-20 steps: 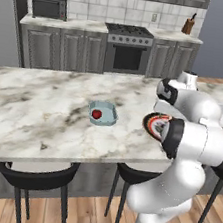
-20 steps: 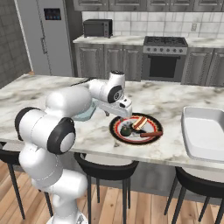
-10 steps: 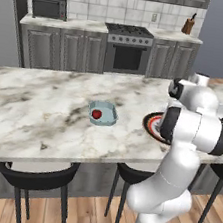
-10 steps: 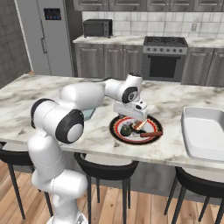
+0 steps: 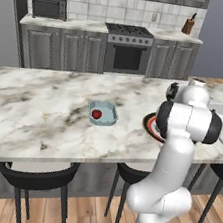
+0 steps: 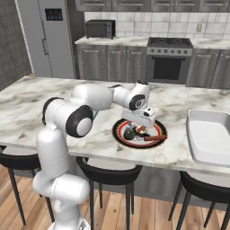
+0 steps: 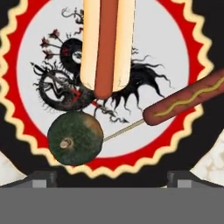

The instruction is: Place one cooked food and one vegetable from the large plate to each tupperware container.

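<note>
In the hand view the pincer (image 7: 112, 177) is seen at the bottom edge, its tips spread wide with nothing held between them. Just above them, at lower left, a dark green round vegetable (image 7: 75, 138) lies on the large plate (image 7: 26, 70). A sausage on a stick (image 7: 183, 103) is seen at centre right, and a hot dog in a bun (image 7: 107, 41) at the top. In the right base view the white container (image 6: 211, 137) sits at the right on the marble surface (image 6: 27, 96). In the left base view, the pale-blue container (image 5: 103, 113) is found at centre, a red item (image 5: 97, 114) inside it.
</note>
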Robot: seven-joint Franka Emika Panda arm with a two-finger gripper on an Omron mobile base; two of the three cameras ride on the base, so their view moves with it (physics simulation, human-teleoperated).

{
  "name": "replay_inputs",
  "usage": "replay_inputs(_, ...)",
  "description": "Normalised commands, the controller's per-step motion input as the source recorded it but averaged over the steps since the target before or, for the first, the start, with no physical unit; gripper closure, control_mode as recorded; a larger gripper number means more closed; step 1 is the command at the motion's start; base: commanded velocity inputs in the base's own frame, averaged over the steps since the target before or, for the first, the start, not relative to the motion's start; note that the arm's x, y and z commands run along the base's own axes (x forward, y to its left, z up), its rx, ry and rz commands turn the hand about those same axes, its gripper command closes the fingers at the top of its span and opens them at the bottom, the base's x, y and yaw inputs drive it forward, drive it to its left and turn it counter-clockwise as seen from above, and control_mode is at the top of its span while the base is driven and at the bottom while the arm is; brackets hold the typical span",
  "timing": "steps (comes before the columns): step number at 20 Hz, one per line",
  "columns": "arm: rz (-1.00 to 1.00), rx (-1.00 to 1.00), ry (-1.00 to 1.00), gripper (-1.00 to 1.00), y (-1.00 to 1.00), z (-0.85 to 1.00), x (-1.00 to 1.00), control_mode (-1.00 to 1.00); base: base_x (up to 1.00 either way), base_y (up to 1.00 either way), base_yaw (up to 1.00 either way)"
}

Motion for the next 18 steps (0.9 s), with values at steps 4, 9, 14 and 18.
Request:
replay_inputs(4,0.00,0.00,0.03,-1.00,-0.12,-0.18,0.40,-1.00,0.00,0.00,0.00)
replay_inputs(9,0.00,0.00,0.01,-1.00,0.00,-0.12,0.37,-1.00,0.00,0.00,0.00)
replay_inputs(14,0.00,0.00,0.02,-1.00,-0.07,-0.35,0.23,-1.00,0.00,0.00,0.00)
replay_inputs(18,0.00,0.00,0.00,-1.00,-0.02,-0.45,0.17,-1.00,0.00,0.00,0.00)
